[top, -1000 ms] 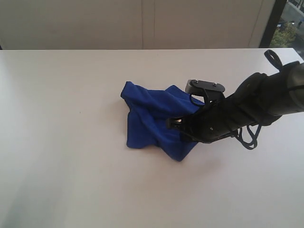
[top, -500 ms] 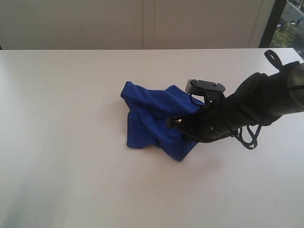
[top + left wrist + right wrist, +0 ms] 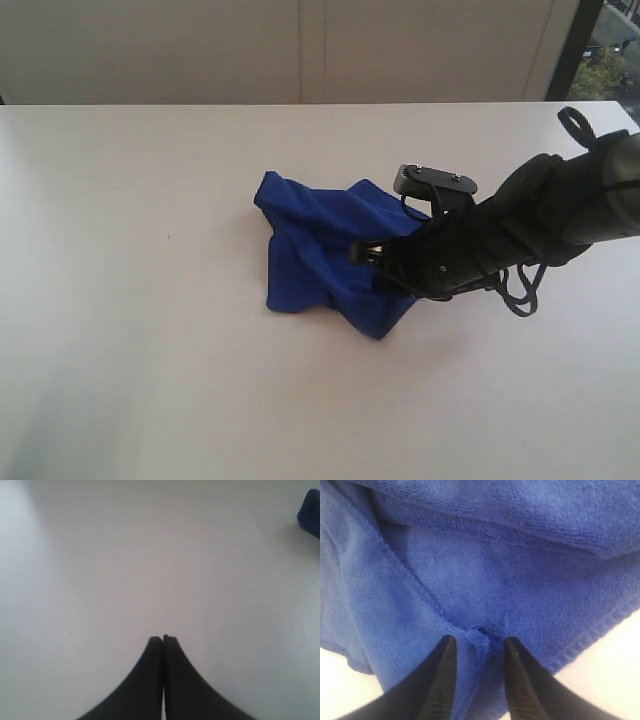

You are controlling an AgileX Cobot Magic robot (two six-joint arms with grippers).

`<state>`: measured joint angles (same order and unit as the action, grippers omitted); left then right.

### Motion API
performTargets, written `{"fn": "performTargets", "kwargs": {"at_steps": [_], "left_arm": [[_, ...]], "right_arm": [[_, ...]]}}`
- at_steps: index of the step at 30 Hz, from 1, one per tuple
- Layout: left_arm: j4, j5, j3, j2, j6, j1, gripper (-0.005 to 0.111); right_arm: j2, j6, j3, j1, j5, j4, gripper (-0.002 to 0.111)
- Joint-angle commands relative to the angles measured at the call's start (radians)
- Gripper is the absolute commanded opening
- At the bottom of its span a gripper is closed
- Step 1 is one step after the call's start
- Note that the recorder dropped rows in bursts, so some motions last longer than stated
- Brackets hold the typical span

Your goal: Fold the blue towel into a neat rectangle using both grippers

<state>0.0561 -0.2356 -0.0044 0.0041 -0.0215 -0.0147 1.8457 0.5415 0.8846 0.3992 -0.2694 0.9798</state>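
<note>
Shifting, seemingly: right tool (image 3: 480,639) on towel (image 3: 310,240)

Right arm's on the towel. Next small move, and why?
Probably close the right gripper, pinching the fold. Its fingers have a ridge of the towel bunched between them, the towel lies crumpled on the table, and the left gripper is shut over bare table, off the cloth.

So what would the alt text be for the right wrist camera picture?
Close-up of a rumpled blue towel filling the frame. Two dark fingers of the end effector stand part open around a small ridge of it; white table shows at two corners.
</note>
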Motion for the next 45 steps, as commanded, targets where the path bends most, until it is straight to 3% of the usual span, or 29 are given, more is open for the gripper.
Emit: {"fn": "performTargets", "kwargs": {"at_steps": [1, 8, 14, 27, 32, 45], "left_arm": [[0.003, 0.003, 0.004, -0.004, -0.001, 0.003, 0.0], [0.003, 0.003, 0.004, -0.004, -0.001, 0.003, 0.0], [0.003, 0.003, 0.004, -0.004, -0.001, 0.003, 0.0], [0.003, 0.003, 0.004, -0.004, -0.001, 0.003, 0.0], [0.003, 0.003, 0.004, -0.004, -0.001, 0.003, 0.0], [0.003, 0.003, 0.004, -0.004, -0.001, 0.003, 0.0]], "right_arm": [[0.005, 0.004, 0.002, 0.0, 0.004, 0.02, 0.032], [0.014, 0.018, 0.002, 0.0, -0.019, 0.022, 0.025], [0.013, 0.037, 0.002, 0.0, -0.009, 0.022, 0.0], [-0.153, 0.163, 0.002, 0.0, -0.006, 0.01, 0.0], [-0.242, 0.186, 0.002, -0.002, 0.005, -0.094, 0.0], [-0.247, 0.186, -0.002, -0.002, 0.005, -0.15, 0.0]]}}
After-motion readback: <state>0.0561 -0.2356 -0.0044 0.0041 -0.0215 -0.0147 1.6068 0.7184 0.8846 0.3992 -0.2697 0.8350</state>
